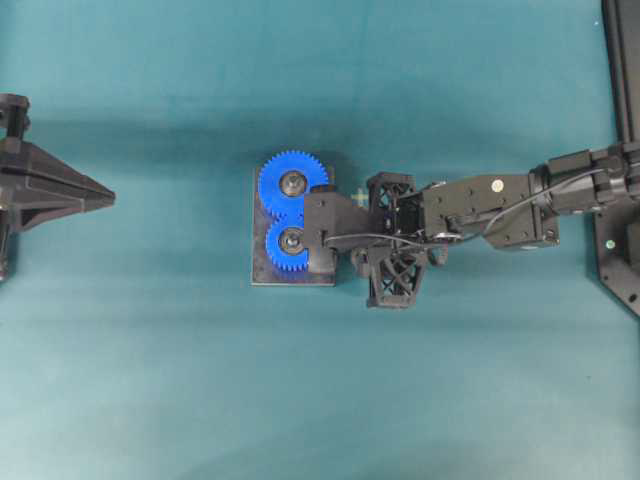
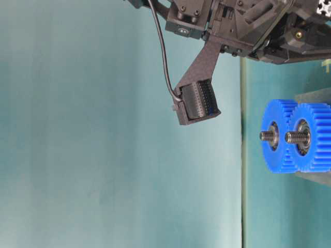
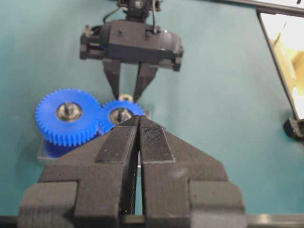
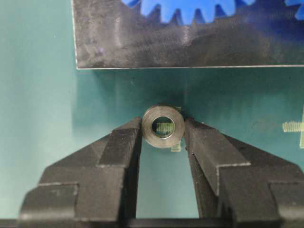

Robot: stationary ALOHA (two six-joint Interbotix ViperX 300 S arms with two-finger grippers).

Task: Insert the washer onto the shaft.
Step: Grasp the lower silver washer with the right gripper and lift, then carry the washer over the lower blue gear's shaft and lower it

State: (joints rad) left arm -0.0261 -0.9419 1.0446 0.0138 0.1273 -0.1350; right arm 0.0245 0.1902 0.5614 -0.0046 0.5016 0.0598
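The washer (image 4: 163, 127), a small steel ring, lies flat on the teal table just off the edge of the dark base plate (image 4: 142, 47). My right gripper (image 4: 163, 128) points down over it, and both fingertips press its sides. From the left wrist view the washer (image 3: 126, 98) sits between the right gripper's (image 3: 126, 94) fingers, behind the smaller blue gear (image 3: 121, 116). Two threaded shafts (image 2: 266, 136) (image 2: 292, 137) stick up through the two blue gears (image 1: 293, 183) (image 1: 289, 243). My left gripper (image 1: 108, 197) rests shut and empty, far left of the plate.
The base plate (image 1: 293, 276) sits mid-table with both gears meshed on it. The right arm (image 1: 480, 205) stretches in from the right, and its wrist camera mount overhangs the plate's right edge. A black frame (image 1: 622, 150) runs along the right border.
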